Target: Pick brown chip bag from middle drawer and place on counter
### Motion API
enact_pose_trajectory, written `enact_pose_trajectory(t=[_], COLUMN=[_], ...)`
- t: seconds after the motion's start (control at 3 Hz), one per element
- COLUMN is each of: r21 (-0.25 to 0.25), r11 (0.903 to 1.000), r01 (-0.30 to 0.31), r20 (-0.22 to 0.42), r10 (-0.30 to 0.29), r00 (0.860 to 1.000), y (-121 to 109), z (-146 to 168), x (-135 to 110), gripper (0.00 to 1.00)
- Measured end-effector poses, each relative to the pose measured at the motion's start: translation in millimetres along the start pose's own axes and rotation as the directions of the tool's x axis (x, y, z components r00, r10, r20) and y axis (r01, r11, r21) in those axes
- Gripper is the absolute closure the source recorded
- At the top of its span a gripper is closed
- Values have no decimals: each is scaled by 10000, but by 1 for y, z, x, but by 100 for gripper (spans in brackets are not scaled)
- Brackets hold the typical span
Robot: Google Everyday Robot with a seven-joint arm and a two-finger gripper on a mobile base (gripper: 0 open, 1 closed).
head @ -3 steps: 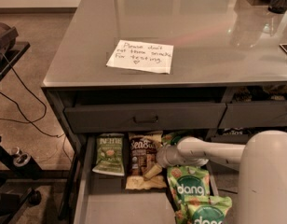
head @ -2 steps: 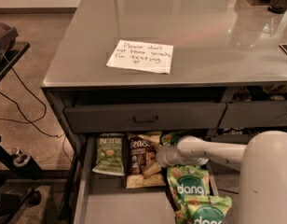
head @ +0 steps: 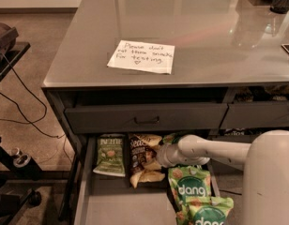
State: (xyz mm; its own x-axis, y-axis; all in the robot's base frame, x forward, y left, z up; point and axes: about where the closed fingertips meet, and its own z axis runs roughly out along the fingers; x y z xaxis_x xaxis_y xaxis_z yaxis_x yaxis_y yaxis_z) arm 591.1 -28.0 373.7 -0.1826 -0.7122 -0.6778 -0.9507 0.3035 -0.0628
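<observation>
1. Task object. The brown chip bag [head: 143,159] lies at the back of the middle drawer [head: 111,205]. It is below the front edge of the surface [head: 191,27] and nearer that edge's left corner than its right. It has crumpled and its edges have folded up since one second ago, with no lift or slide visible.

2. End effector. The end effector [head: 161,156] sits at the bag's right side, touching or overlapping it. It is nearly closed and still closing, but the wrist housing hides the exact contact, so I cannot tell whether it has hold of the bag. The arm [head: 215,149] reaches in from the right. It has held the same place over the last second.

3. Meaning for the task. In my judgement the grasp is still in progress or settling, because the arm is stationary at the bag and the bag is not raised. The bag remains in the drawer, so both the lift and the placing are outstanding.

4. Neighbours.
- A small green-and-white bag [head: 109,154] lies just left of the brown bag.
- Two green dang bags [head: 191,189] lie overlapping toward the drawer's front right. The rear one is just below the arm, and a lift could drag it.

5. Clearances.
- The closed upper drawer front [head: 147,120] stands directly above the bag, so withdrawal probably has to come forward before rising.
- On the surface, a paper note [head: 141,56] lies near the front edge, left of centre. Place the bag beside it, not on it.
</observation>
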Motion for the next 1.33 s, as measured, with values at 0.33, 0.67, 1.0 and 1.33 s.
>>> enact_pose_trajectory(t=[0.33, 0.67, 1.0, 1.33], r21=[-4, -510, -928, -1505], r11=[10000, 9956, 9769, 9500], r01=[10, 789, 1927, 2734], r20=[1, 746, 1727, 2403], r10=[-10, -750, -1749, -2331], r00=[10000, 9944, 9693, 9423], y=[0, 32, 67, 108], z=[-4, -26, -62, -104], x=[-3, -20, -41, -60], gripper=[100, 100, 100, 100])
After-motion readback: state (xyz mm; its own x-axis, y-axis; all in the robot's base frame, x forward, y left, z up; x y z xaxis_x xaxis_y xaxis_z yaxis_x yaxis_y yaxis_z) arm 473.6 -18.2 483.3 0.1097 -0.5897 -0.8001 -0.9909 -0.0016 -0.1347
